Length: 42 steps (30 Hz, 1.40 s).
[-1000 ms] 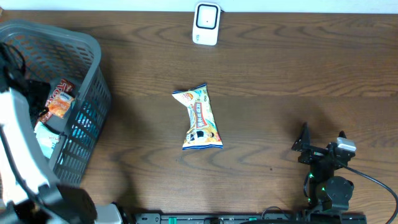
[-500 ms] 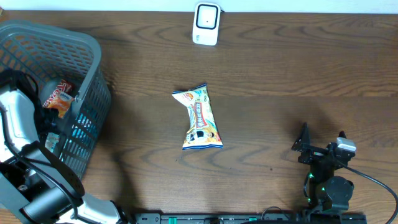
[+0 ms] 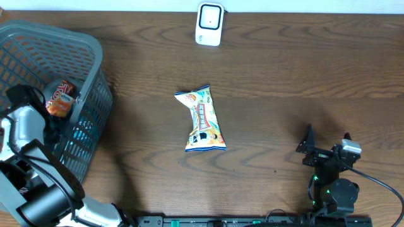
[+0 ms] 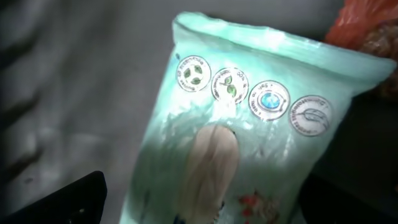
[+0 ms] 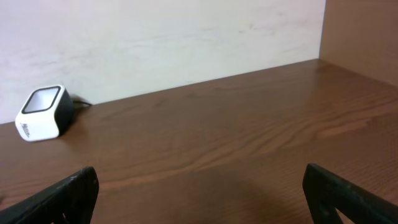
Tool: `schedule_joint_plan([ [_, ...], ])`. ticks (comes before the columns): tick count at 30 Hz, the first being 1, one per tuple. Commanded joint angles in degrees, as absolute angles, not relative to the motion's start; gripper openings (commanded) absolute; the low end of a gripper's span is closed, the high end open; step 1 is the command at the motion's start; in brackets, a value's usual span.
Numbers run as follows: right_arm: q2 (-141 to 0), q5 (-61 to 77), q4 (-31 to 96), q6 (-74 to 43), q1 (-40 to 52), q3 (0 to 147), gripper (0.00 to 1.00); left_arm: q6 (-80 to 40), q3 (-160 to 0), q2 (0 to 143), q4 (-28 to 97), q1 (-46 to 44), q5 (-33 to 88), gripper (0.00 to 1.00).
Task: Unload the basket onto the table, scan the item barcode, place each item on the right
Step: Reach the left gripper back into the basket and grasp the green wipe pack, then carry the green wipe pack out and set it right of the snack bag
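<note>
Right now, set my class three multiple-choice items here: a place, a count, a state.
1. The scanner stands at the table's: A. far edge B. near edge C. left end
2. Round seals on the green packet: A. two B. four C. six
3. The right gripper is: A. open and empty B. shut C. out of view
1 A: it sits at the top of the overhead view. 2 B: four in a row. 3 A: fingers wide apart, nothing between.

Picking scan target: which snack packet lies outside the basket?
The yellow-and-blue packet, alone mid-table; the orange packet and pale green packet sit inside the basket.
</note>
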<state>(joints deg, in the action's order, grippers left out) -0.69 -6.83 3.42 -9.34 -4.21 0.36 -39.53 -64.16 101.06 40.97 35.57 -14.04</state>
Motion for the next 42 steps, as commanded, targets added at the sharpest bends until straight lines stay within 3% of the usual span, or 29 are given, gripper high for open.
schedule_joint_plan([
  [1,-0.4,-6.7,3.6,-8.5,-4.2,0.3,0.99,-38.2,-59.7,101.3,38.3,35.7,-14.0,0.97],
  [8,-0.4,-6.7,3.6,-8.5,-4.2,0.3,0.99,-38.6,-53.5,101.3,32.6,35.7,-13.9,0.99],
  [9,-0.4,-6.7,3.6,-8.5,-4.2,0.3,0.99,-38.6,-53.1,101.3,32.4,35.7,-14.0,0.94],
  [11,-0.4,-6.7,3.6,-8.5,-4.2,0.3,0.99,-38.6,-52.8,101.3,32.3,35.7,-14.0,0.69],
  [14,-0.4,-6.7,3.6,-8.5,-4.2,0.3,0.99,-38.6,-52.8,101.2,32.5,35.7,-14.0,0.47],
  [17,-0.4,-6.7,3.6,-8.5,-4.2,0.3,0.99,-38.5,-53.0,100.9,32.7,35.7,-14.0,0.36],
  [28,-0.4,-6.7,3.6,-8.5,-4.2,0.3,0.99,-38.6,-65.5,85.1,44.6,35.7,-10.5,0.35],
  [37,-0.4,-6.7,3.6,-8.5,-4.2,0.3,0.99,-44.2,-70.1,58.8,43.2,34.4,12.9,0.35],
  [42,-0.4,-6.7,3.6,-8.5,-4.2,0.3,0.99,-44.2,-70.1,53.2,37.8,25.8,22.3,0.35],
])
